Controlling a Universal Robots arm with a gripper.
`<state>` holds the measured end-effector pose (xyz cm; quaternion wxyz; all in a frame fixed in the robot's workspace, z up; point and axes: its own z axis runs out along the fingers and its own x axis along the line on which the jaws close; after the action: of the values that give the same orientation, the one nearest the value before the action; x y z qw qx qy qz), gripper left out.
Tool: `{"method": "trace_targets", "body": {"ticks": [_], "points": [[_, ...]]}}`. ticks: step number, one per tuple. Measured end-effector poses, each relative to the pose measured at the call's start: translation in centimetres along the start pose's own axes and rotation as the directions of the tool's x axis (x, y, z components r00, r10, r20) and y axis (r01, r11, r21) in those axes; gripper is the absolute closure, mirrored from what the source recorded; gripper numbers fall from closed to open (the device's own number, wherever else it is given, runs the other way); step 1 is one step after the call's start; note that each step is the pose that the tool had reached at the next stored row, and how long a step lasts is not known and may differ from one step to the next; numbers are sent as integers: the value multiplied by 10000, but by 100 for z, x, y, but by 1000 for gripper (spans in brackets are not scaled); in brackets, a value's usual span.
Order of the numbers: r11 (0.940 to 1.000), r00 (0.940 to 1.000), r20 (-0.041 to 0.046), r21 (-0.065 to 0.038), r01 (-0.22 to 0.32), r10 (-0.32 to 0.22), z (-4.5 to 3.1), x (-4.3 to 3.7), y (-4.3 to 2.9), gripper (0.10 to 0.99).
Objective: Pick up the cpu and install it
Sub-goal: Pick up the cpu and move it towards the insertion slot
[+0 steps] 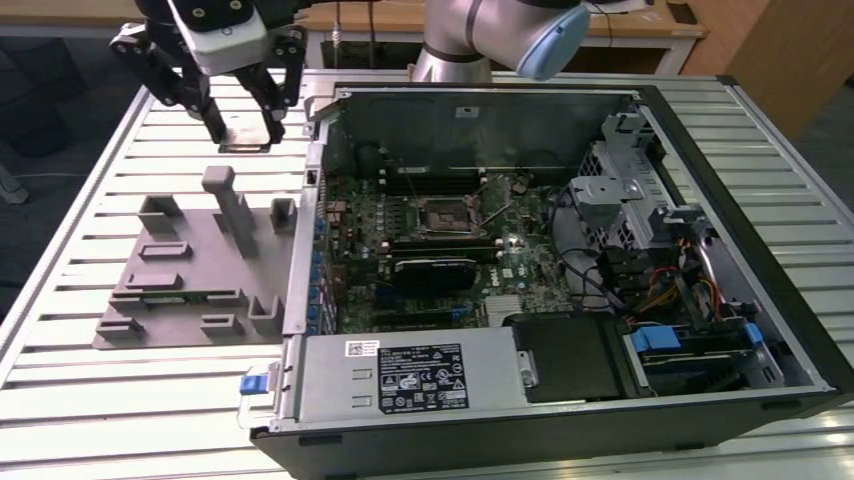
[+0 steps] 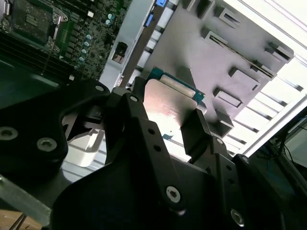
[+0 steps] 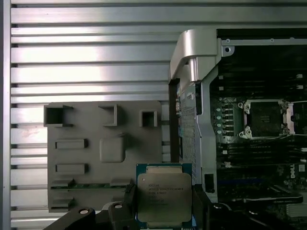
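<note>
Light is glinting off the cpu [image 3: 164, 194], a small flat square chip with a silver-grey metal top and a green-blue rim. It is sitting between the two black fingers of the robot's gripper [image 1: 246, 132], which are pressing on its opposite edges and holding it in the air, metal top facing the wrist cameras. In the exterior view the gripper is hanging high at the exterior view's left, above the far end of the grey plastic fixture plate [image 1: 187, 290] with its raised blocks and pockets. That plate is lying on the silver slatted metal table [image 1: 80, 400], just beside the open black computer case [image 1: 787, 330].

Inside the case the green motherboard [image 1: 400, 220] is lying flat, and its square metal-framed processor socket [image 3: 265, 119] is showing a dark centre. I judge it to be waiting empty.

So the picking-up part is looking complete: the chip is clear of the fixture and firmly pinched. The installing part is not yet done, since the chip is hovering outside the case wall, well apart from the socket.
</note>
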<state>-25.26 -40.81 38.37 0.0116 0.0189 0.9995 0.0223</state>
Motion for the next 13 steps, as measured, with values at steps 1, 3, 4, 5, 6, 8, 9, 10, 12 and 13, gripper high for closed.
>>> {"method": "trace_targets", "body": {"ticks": [1,3,4,5,6,8,9,10,12,13], "points": [[10000,10000,-1,0,0,0,1,-22,1,541],[10000,10000,0,0,-1,1,2,-59,4,541],[10000,10000,0,0,-1,1,4,-77,6,541],[10000,10000,0,0,-1,1,5,-94,7,541],[10000,10000,1,0,-1,1,7,-109,8,541],[10000,10000,0,-1,0,0,14,-134,8,541],[10000,10000,0,0,0,0,17,-149,9,541],[10000,10000,1,-1,-1,1,21,-168,10,541],[10000,10000,0,0,0,0,26,-211,12,541],[10000,10000,-1,0,0,0,29,-233,13,541]]}}
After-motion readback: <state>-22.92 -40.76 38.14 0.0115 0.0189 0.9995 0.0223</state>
